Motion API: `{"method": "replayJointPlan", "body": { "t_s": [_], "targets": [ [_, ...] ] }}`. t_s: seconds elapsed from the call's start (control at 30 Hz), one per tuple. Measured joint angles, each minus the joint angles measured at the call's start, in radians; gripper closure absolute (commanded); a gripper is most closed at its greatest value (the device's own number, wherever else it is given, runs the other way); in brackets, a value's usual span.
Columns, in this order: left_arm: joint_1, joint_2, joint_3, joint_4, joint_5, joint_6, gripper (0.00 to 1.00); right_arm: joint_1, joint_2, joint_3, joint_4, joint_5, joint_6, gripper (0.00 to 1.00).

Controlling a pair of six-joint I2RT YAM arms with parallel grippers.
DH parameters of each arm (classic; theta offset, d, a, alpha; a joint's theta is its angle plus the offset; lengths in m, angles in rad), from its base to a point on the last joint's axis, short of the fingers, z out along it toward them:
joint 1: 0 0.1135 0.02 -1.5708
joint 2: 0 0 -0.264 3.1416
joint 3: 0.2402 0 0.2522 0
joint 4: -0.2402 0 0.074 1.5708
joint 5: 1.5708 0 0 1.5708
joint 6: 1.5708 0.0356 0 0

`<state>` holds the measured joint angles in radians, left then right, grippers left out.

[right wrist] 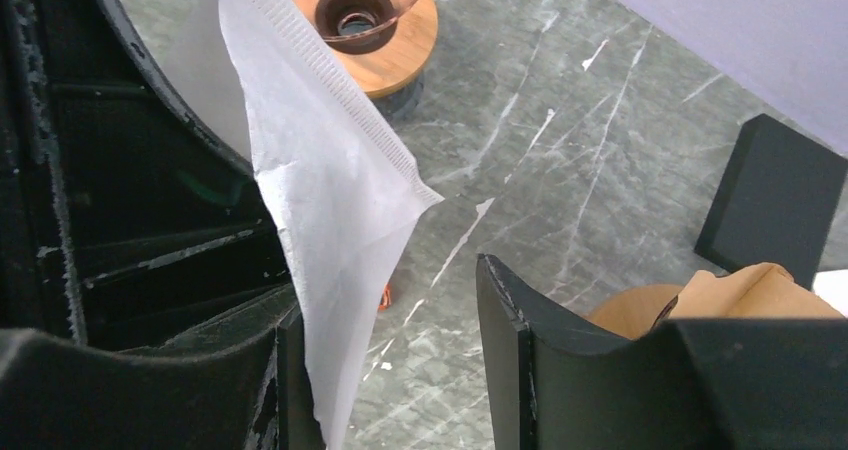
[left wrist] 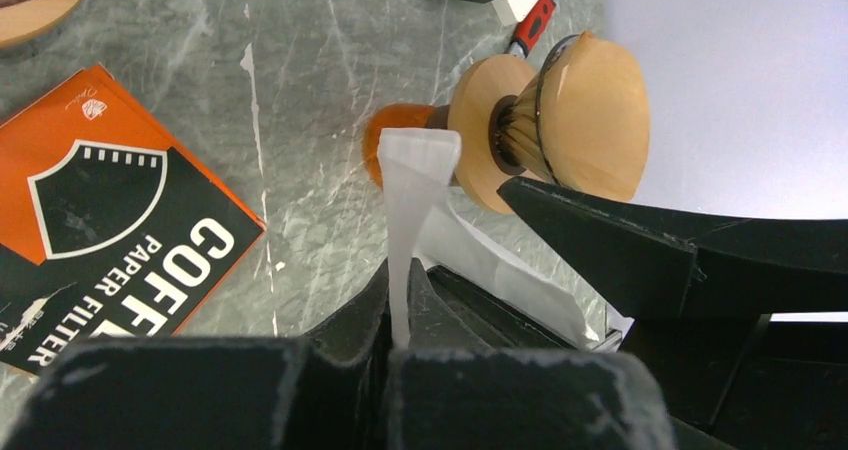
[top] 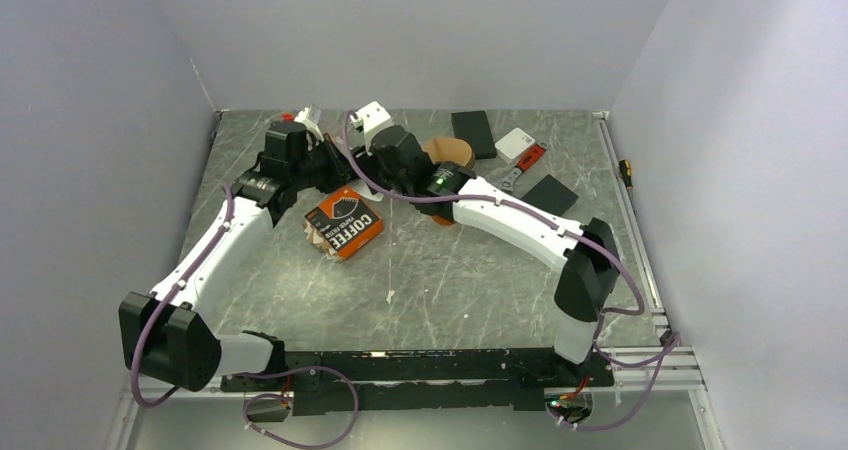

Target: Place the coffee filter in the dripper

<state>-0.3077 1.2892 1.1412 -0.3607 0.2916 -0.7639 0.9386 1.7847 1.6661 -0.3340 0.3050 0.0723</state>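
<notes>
A white paper coffee filter (left wrist: 415, 185) hangs above the table where the two arms meet. My left gripper (left wrist: 400, 280) is shut on its lower edge. In the right wrist view the filter (right wrist: 330, 190) lies against the left finger of my right gripper (right wrist: 390, 300), which is open and no longer pinches it. A glass dripper (right wrist: 365, 15) with a wooden collar stands empty just beyond the filter. A second wooden-collared dripper (left wrist: 560, 120) holds a brown paper filter, at the back middle of the table (top: 447, 152).
An orange box of coffee paper filters (top: 343, 222) lies below the grippers. At the back right lie two black blocks (top: 472, 132) (top: 550, 194), a white box (top: 516, 143) and a red-handled tool (top: 527, 160). A small orange thing (left wrist: 375, 145) sits behind the filter.
</notes>
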Motion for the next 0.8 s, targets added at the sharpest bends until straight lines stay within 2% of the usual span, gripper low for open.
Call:
{"method": "replayJointPlan", "body": {
  "t_s": [0.37, 0.8],
  "targets": [
    [-0.001, -0.002, 0.034, -0.054, 0.01, 0.002, 1.0, 0.011, 0.043, 0.046, -0.002, 0.115, -0.039, 0.46],
    [-0.001, -0.005, 0.066, -0.206, -0.029, 0.065, 1.0, -0.011, 0.071, 0.114, -0.033, 0.142, -0.023, 0.45]
  ]
}}
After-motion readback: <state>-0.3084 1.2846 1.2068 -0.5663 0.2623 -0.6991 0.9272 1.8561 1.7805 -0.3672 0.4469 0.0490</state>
